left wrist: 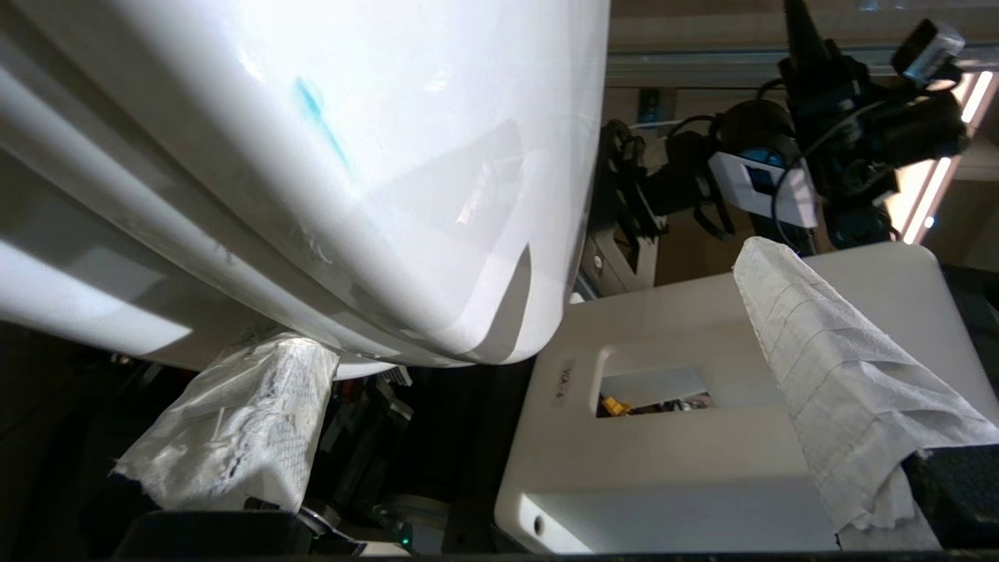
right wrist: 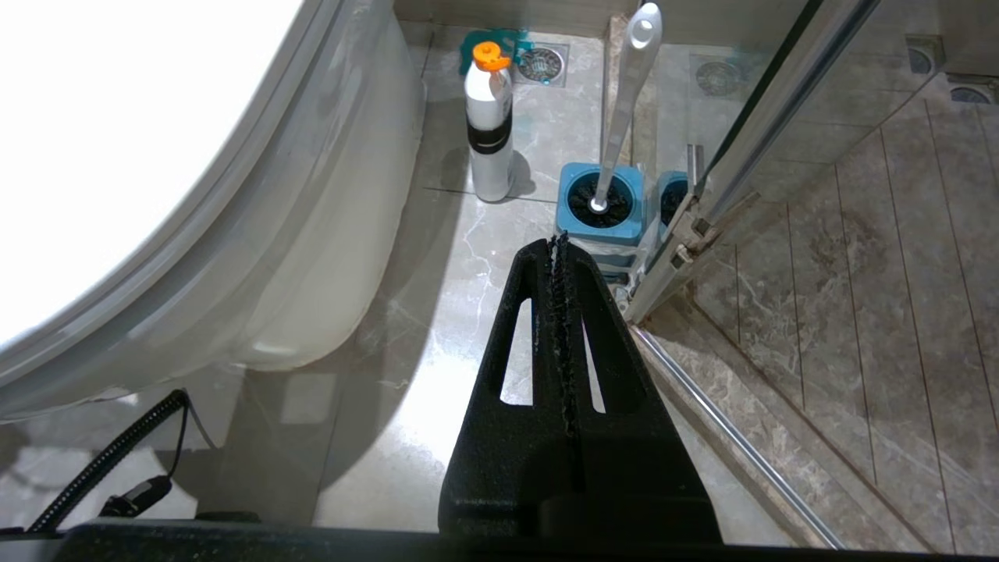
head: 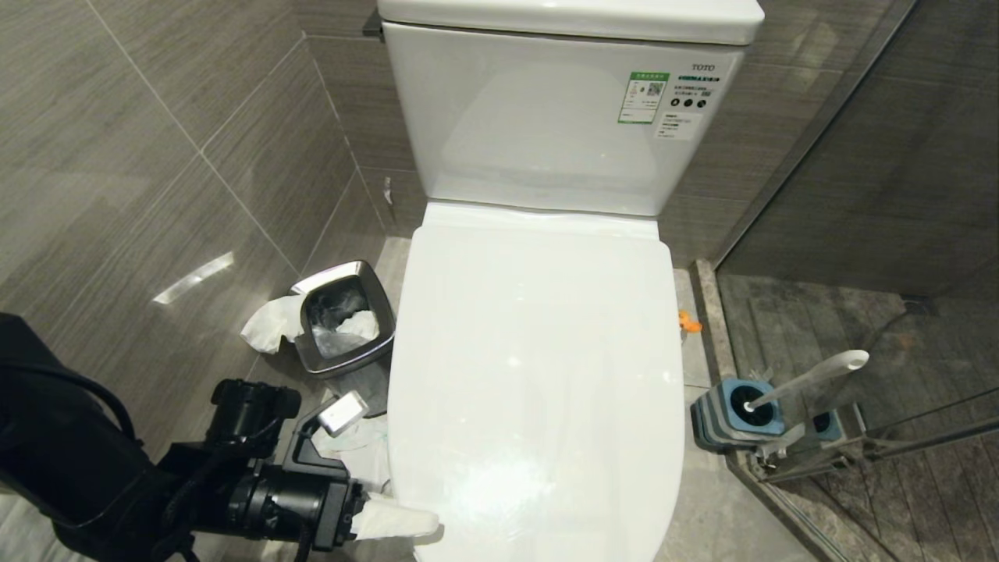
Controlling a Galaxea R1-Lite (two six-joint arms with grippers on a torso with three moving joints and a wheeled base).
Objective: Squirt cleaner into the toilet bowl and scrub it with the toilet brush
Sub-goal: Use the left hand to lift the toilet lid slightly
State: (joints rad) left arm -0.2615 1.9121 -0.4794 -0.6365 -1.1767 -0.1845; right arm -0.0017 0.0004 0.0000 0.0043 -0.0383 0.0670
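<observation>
- The toilet (head: 538, 375) is sitting in the middle with its lid (head: 538, 312) down, so the bowl is hiding.
- The left hand (head: 394, 521) is moving slowly at 7 o'clock by the lid's front edge, its paper-wrapped fingers (left wrist: 843, 375) wide apart and holding nothing.
- The right hand (right wrist: 559, 254) is pressed together and empty, pointing at the floor.
- The brush (head: 812, 378) is standing in its blue holder (head: 737, 414) at 4 o'clock.
- The cleaner bottle (right wrist: 488, 125) is standing on the floor beside it.
- Nothing is squirted or scrubbed yet; lifting the lid looks like the first job.
</observation>
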